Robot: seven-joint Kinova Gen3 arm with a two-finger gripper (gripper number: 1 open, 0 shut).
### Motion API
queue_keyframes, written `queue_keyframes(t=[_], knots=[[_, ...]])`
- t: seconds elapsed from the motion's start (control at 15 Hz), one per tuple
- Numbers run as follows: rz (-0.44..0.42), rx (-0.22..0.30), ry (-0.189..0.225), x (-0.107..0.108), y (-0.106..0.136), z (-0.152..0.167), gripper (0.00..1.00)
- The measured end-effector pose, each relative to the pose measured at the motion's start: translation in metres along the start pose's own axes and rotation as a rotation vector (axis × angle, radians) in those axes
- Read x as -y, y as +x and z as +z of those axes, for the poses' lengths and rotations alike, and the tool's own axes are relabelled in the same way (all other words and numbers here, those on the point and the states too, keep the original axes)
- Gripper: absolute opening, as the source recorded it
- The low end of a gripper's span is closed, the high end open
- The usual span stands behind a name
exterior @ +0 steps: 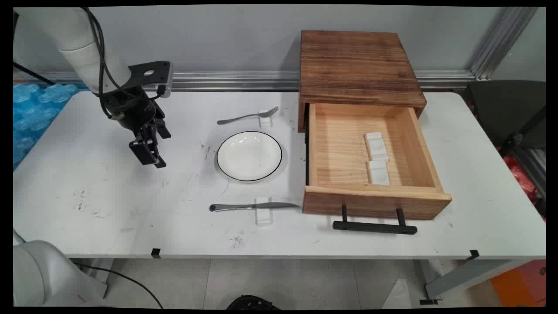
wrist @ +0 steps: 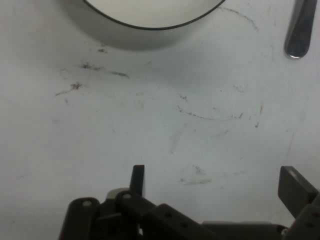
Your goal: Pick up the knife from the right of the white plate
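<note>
Knife (exterior: 253,206) on its white rest lies nearest you along the table (exterior: 87,205) front, plate (exterior: 249,155) behind it, while your gripper (exterior: 148,152) hangs left of the plate, fingers (wrist: 138,179) apart and empty (keep them wide, steady, clear of the rim).

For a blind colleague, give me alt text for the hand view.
The open tool hovers empty over the scuffed white table. The black-rimmed white plate shows at the top edge and a metal handle tip at the upper right.
</note>
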Motion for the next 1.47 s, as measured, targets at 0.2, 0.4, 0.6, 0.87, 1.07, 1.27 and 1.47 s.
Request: queue_keyframes(t=[0.2,0.4,0.6,0.87,1.07,1.27,1.47], knots=[[-0.002,0.001,0.008,0.002,0.001,-0.002,1.0],[-0.003,0.0,0.014,0.003,0.003,-0.003,1.0],[-0.004,0.001,0.018,0.005,0.004,-0.004,1.0],[-0.004,0.004,0.021,0.006,0.005,-0.006,1.0],[-0.003,-0.004,0.023,0.006,0.01,-0.007,1.0],[0.007,-0.033,0.015,0.003,0.026,-0.009,1.0],[0.024,-0.07,0.006,-0.005,0.047,-0.01,1.0]])
